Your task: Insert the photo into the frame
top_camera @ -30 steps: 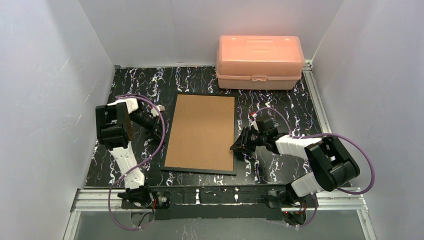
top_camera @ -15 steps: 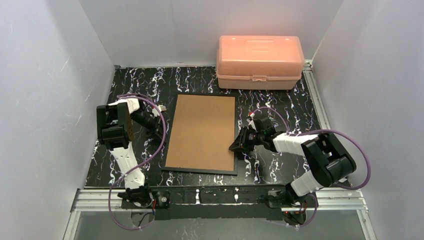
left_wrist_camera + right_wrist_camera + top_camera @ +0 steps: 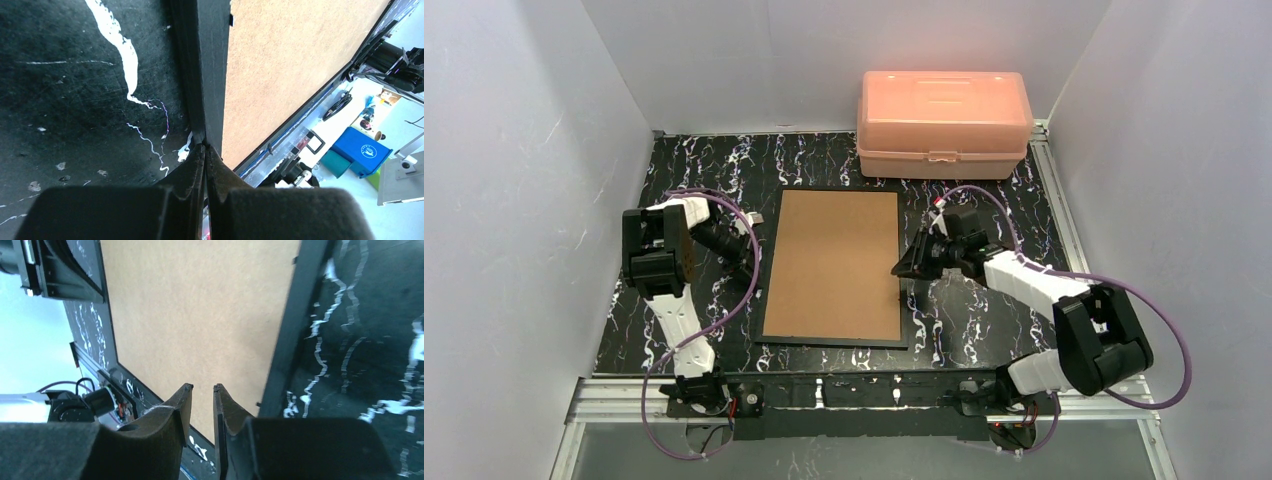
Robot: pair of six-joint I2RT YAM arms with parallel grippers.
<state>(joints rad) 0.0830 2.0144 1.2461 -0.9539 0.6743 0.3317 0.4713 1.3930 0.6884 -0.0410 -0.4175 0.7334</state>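
White walls enclosed a black marbled table (image 3: 824,160). One frame (image 3: 832,265) lay at its middle, brown back up. Only the overhead view showed the single pink box (image 3: 944,120) at the far edge. Only the left wrist view showed a blue bin (image 3: 362,150) beyond the table, its round white emblem too small to read. Of the two arms, the left gripper (image 3: 205,146) was closed at the frame's left rail with nothing between its fingers. The right gripper (image 3: 202,387) stood slightly parted over the brown back, near the right rail, holding nothing.
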